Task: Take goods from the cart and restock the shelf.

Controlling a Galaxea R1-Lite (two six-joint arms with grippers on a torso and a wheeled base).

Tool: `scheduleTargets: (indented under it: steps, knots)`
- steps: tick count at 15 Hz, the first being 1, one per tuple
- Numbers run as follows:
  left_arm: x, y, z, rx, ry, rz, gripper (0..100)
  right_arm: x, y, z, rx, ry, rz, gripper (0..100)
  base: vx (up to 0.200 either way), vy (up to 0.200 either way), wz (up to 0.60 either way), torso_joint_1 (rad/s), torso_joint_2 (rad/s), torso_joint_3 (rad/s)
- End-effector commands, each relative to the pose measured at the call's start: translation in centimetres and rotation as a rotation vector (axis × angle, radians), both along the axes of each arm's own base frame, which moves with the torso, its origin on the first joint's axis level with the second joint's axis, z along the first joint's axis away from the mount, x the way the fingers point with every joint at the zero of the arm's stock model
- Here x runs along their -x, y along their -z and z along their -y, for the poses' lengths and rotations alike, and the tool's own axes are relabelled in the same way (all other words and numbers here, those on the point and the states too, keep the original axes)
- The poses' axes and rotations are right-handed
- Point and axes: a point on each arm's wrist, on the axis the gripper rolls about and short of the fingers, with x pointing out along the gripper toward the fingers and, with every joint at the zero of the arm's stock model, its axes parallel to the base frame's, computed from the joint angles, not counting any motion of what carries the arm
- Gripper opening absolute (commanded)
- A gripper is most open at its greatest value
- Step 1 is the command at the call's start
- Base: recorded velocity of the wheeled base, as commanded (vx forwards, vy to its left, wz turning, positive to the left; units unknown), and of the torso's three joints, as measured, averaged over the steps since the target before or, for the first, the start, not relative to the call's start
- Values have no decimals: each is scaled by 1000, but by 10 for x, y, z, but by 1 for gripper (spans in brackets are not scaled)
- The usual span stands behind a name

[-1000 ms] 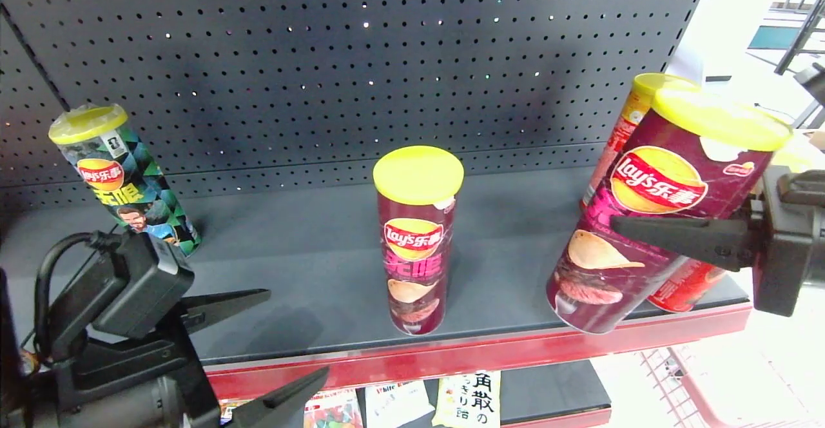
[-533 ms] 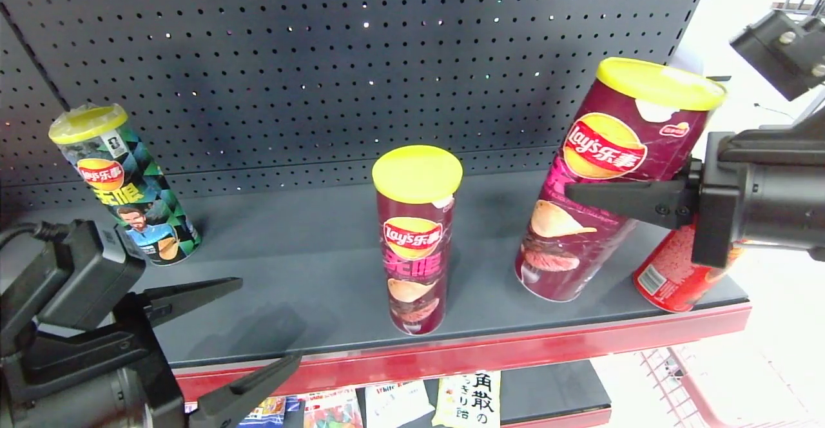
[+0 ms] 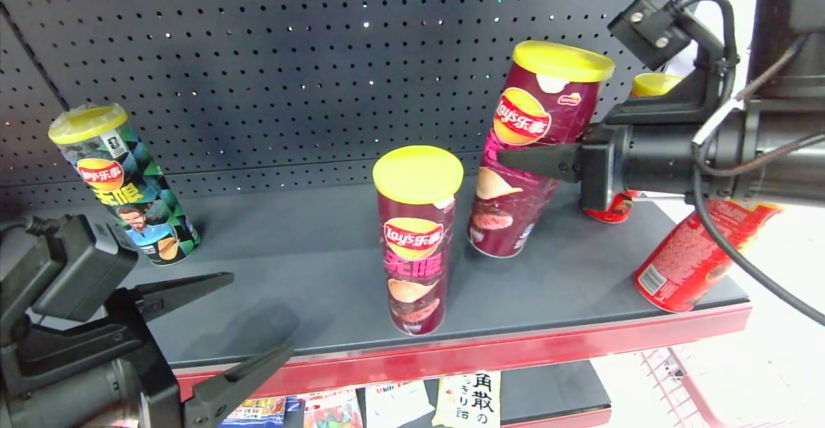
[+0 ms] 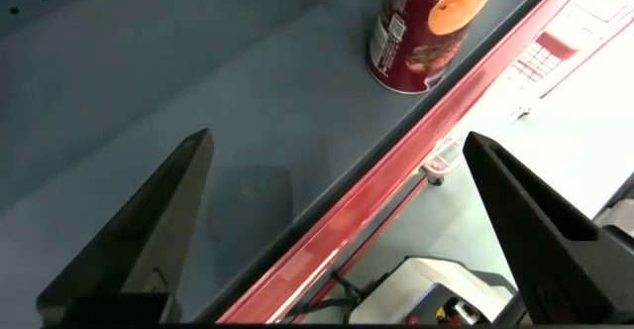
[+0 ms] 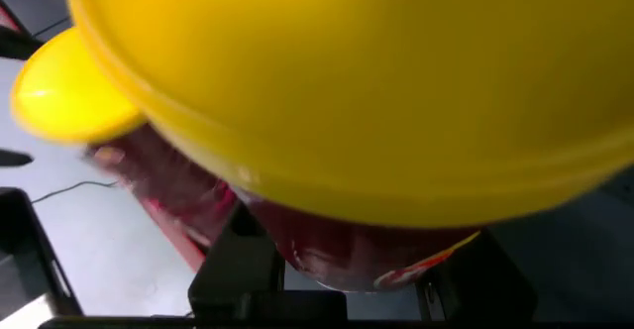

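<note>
My right gripper (image 3: 525,157) is shut on a maroon chip can (image 3: 541,112) with a yellow lid (image 5: 376,81). The can is tilted over the grey shelf (image 3: 309,273), just behind and to the right of a standing maroon can (image 3: 416,241). Whether its base touches the shelf I cannot tell. At the lower left my left gripper (image 3: 258,315) is open with nothing in it, at the shelf's red front edge (image 4: 396,190). In the left wrist view that gripper (image 4: 337,190) has the standing maroon can (image 4: 421,22) beyond it.
A green-and-black can (image 3: 122,183) stands at the shelf's back left. One red can (image 3: 689,260) stands at the front right corner, another red can (image 3: 651,83) with a yellow lid at the back right. A dark pegboard (image 3: 290,60) backs the shelf. Snack packs (image 3: 467,402) lie on the shelf below.
My right gripper has carried the maroon can left and deeper over the shelf, from the right front edge to behind the standing can. The left arm has moved slightly to the left.
</note>
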Motion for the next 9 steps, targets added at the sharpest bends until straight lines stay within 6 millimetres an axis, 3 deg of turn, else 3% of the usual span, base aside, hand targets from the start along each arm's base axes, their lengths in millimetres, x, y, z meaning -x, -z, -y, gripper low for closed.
scheduleTargets:
  steps: [1, 4, 9]
  knots:
    - [-1, -3, 1, 5, -4, 8, 100, -26, 9, -19, 18, -7, -20, 0, 0, 0, 0, 0, 0, 0]
    - [-3, -8, 1, 13, -5, 21, 100, -45, 16, -31, 53, -24, 3, 0, 0, 0, 0, 0, 0, 0]
    - [-4, -10, 2, 15, -5, 24, 100, -60, 26, -41, 68, -70, -6, 0, 0, 0, 0, 0, 0, 0]
